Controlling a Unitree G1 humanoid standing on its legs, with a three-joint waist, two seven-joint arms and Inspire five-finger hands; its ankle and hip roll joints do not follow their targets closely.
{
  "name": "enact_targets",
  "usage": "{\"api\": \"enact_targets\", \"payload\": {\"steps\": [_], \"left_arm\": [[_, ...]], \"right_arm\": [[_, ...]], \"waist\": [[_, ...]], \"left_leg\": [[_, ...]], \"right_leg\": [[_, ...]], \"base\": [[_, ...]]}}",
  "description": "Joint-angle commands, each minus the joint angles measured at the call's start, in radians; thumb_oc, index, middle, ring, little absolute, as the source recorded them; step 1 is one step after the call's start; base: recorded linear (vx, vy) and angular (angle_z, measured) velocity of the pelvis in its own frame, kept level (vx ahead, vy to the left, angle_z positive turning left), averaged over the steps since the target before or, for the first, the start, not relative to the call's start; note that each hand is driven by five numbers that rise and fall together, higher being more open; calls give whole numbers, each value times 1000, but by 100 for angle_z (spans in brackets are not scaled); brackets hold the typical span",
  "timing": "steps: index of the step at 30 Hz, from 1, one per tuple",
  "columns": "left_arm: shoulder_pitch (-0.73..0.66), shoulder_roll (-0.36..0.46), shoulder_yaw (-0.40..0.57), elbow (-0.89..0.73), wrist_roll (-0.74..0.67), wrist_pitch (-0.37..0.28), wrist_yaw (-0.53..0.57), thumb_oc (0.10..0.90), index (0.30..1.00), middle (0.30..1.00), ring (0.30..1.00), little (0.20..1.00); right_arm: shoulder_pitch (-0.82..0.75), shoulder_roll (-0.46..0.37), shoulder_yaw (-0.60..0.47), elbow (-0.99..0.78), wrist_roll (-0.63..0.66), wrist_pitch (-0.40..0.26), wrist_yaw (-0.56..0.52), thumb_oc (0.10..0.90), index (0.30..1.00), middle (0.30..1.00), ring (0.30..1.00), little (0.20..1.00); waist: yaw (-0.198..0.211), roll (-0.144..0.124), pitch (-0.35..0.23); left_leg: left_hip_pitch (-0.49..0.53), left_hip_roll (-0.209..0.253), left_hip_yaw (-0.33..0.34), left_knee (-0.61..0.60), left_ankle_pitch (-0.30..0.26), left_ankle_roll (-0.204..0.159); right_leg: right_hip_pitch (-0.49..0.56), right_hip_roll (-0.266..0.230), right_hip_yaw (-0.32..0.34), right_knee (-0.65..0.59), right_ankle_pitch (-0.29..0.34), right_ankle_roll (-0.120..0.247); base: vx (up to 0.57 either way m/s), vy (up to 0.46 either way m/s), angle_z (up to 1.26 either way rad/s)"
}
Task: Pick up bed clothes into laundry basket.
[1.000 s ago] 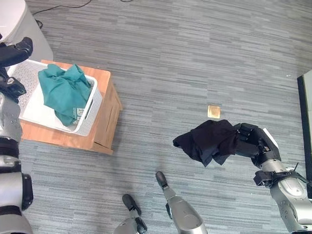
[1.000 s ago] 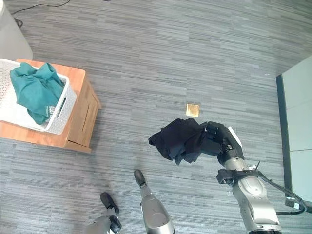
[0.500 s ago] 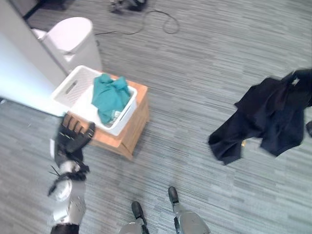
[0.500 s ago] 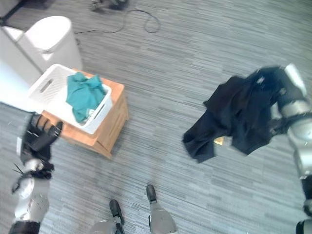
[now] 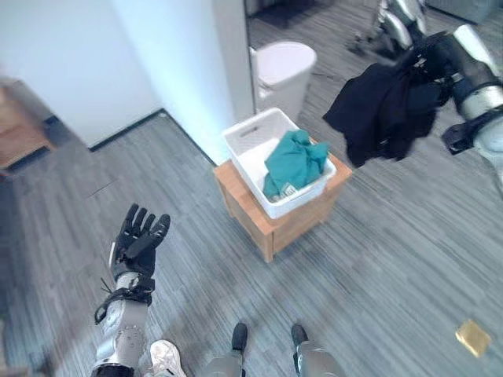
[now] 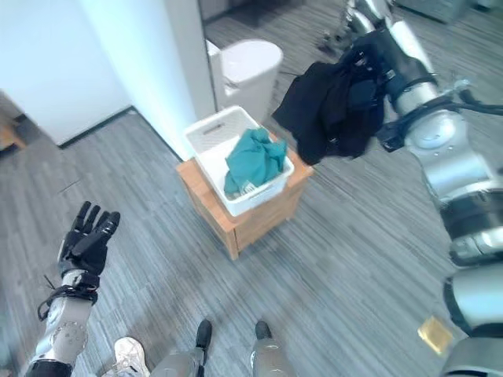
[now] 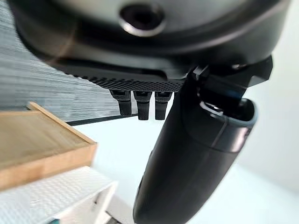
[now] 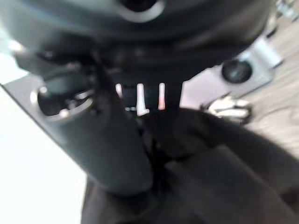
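At the far left, the robot's left hand was raised over the grey plank-patterned floor, fingers straight and spread, holding nothing, well apart from the work. Further right stood the low square wooden stand, and on it the white perforated plastic laundry basket, rectangular with a slotted handle in its far wall; a crumpled teal cloth garment already lay inside, draped toward the near rim. Behind the basket stood a white rounded lidded bin. At the right, the robot's right hand was clamped on a dark navy, soft, limp cloth garment, which hung bunched from the grip with its long axis running down from the hand. The garment hung in the air just to the right of the basket and above its level, not yet over the opening. In my judgement, the coming move turned on that offset: the basket lay to the left of and below the held garment, so the right hand, much the nearer of the two, would need to carry leftward over the rim before releasing. A small tan square object lay on the floor at the lower right.
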Motion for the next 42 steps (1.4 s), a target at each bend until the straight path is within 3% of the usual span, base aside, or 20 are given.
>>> {"api": "enact_targets", "payload": {"steps": [1, 3, 4, 5, 7, 16, 28, 42], "left_arm": [[-1, 36, -55, -34, -21, -66, -58, 800, 900, 900, 900, 900], [1, 27, -70, -21, -26, -63, -56, 800, 900, 900, 900, 900], [-3, 21, -90, -5, -31, -49, -43, 800, 900, 900, 900, 900], [10, 17, -111, 15, -30, -29, -32, 800, 900, 900, 900, 900], [30, 31, -117, 1, 3, -21, -34, 800, 900, 900, 900, 900], [71, 29, -101, -8, 17, -26, -13, 800, 900, 900, 900, 900], [91, 31, -77, 12, 32, -36, 5, 800, 900, 900, 900, 900], [100, 25, -59, 21, 41, -48, 29, 800, 900, 900, 900, 900]], "right_arm": [[-382, 190, 40, 144, -53, -79, -127, 400, 300, 300, 300, 300], [-398, 206, 51, 161, -84, -71, -139, 400, 300, 300, 300, 300], [-400, 194, 55, 154, -133, -61, -146, 400, 300, 300, 300, 300], [-394, 217, 71, 146, -223, -36, -154, 400, 300, 300, 300, 300], [-414, 263, 99, 147, -294, -23, -169, 400, 300, 300, 300, 300], [-492, 337, 113, 177, -361, -4, -232, 400, 300, 300, 300, 300], [-562, 292, 164, 198, -351, 6, -247, 400, 300, 300, 300, 300], [-538, 310, 150, 177, -356, 17, -255, 400, 300, 300, 300, 300]], "waist": [[19, -139, -135], [11, -142, -136], [-7, -147, -134], [-28, -156, -134], [-34, -152, -143], [-54, -134, -178], [-62, -144, -187], [-73, -109, -175]], "left_leg": [[83, -64, 27, 122, -184, -83], [72, -59, 42, 135, -174, -87], [58, -29, 140, 148, -151, -87], [48, 11, 285, 135, -136, -88], [54, -10, 250, 102, -151, -89], [90, -15, 267, -16, -121, -79], [85, -23, 279, -18, -137, -74], [67, -29, 294, -18, -139, -74]], "right_leg": [[119, -89, 4, -262, 107, 52], [140, -90, -15, -273, 104, 44], [161, -102, -57, -281, 97, 39], [178, -116, -99, -295, 96, 38], [187, -114, -100, -321, 102, 42], [192, -113, -119, -357, 105, 53], [184, -119, -107, -360, 111, 63], [156, -132, -89, -367, 119, 73]], "base": [[110, -313, 72], [23, -181, 77], [-58, -135, 87], [-56, -135, 96], [10, -57, 95], [64, 22, 29], [30, 28, -2], [11, 8, -6]]}}
